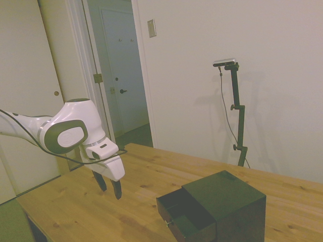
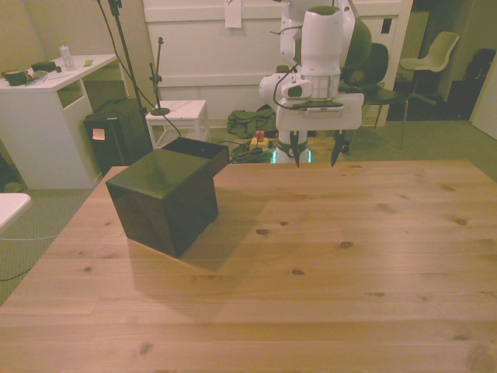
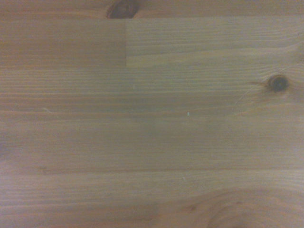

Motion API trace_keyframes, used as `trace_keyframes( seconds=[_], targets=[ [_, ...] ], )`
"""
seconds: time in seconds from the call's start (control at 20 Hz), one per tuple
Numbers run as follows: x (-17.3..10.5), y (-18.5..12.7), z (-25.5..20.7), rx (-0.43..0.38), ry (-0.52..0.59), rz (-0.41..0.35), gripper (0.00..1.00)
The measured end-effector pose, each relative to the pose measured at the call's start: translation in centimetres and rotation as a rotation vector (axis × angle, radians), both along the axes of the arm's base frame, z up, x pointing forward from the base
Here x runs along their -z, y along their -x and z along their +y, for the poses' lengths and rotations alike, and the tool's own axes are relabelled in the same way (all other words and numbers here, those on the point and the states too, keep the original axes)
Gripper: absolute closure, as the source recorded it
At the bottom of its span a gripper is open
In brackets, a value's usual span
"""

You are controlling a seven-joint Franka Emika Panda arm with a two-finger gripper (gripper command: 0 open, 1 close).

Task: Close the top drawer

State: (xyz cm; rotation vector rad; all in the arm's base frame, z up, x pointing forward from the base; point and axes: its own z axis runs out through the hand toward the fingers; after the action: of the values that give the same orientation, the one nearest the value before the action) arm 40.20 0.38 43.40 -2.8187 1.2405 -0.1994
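A small black cube cabinet (image 1: 229, 194) stands on the wooden table (image 1: 86, 212). Its top drawer (image 1: 184, 214) is pulled out, showing an empty inside and a small knob (image 1: 169, 222) on its front. In the front view the cabinet (image 2: 165, 198) sits at the front view's left, and the open drawer (image 2: 199, 151) sticks out of its far side. My gripper (image 1: 111, 192) hangs above the table, well apart from the drawer front. In the front view the gripper (image 2: 316, 163) is open with nothing between its fingers. The wrist view shows only bare wood (image 3: 152, 123).
Beyond the table's far edge are a white desk (image 2: 46, 93), a black bin (image 2: 116, 136), a small white table (image 2: 180, 113) and chairs (image 2: 435, 54). A wall and doorway (image 1: 118, 75) lie behind the table in the side view.
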Motion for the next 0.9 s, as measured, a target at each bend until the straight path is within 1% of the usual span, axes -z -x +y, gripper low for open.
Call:
trace_keyframes(
  seconds=[0.15,0.35,0.55,0.8,0.9],
  targets=[
    [0.2,-0.2,0.0,0.008,-0.002,0.005,0.00],
    [0.3,-0.8,-0.6,0.060,-0.003,-0.011,0.00],
    [-0.1,-1.2,-1.7,0.165,0.013,-0.052,0.00],
    [0.2,-1.2,-4.1,0.335,0.053,-0.052,0.00],
    [0.4,-1.1,-5.4,0.391,0.061,-0.051,0.00]
  ],
)
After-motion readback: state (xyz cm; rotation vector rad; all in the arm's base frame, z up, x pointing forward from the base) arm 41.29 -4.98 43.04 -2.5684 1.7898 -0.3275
